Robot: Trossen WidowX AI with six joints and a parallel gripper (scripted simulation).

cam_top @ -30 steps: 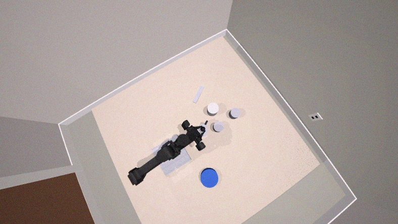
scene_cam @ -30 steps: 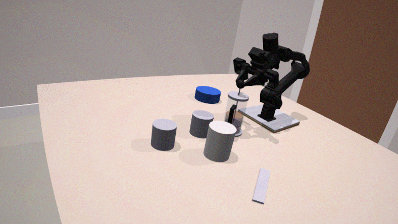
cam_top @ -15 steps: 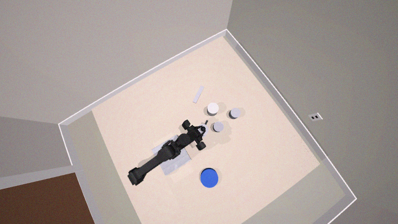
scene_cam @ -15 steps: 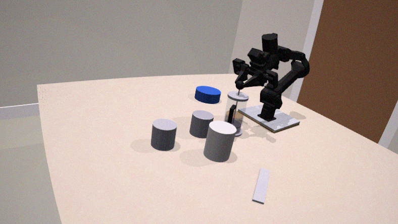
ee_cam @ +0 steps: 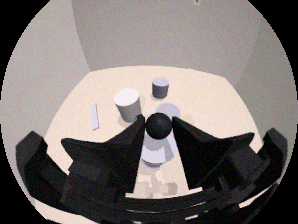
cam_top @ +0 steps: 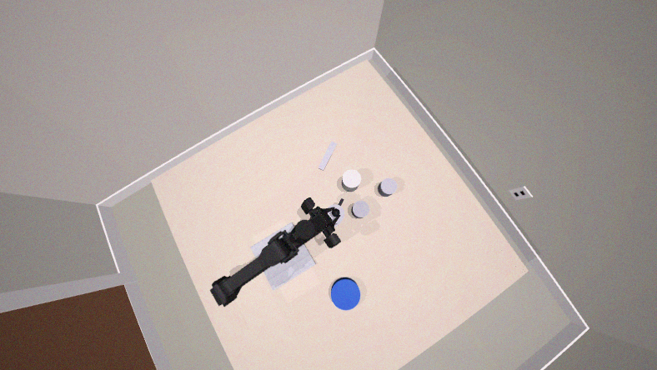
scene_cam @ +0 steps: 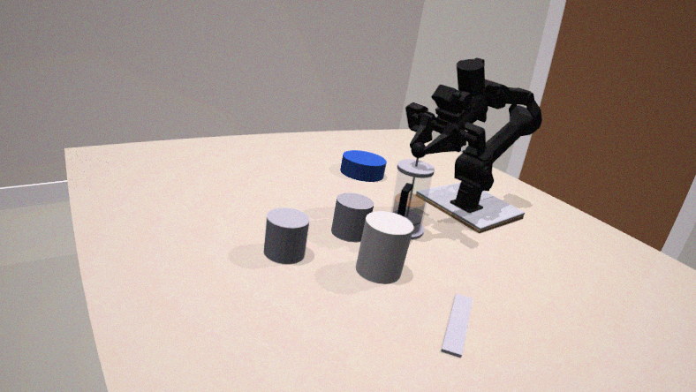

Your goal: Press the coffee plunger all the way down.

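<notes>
The hand (scene_cam: 417,156) gripped the plunger knob (ee_cam: 158,124) just above the coffee press (scene_cam: 412,197), which stood upright mid-desk (scene_cam: 194,311), well clear of every edge; three cylinders crowded one side, apparently not touching it.

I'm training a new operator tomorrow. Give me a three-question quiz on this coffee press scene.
1. True or false: the end effector grips the plunger knob.
2. How many grey cylinders stand by the coffee press?
3. The blue disc is: A) on the press, B) apart on the table, C) under the arm.

Key: 1 true; 2 three; 3 B.
</notes>
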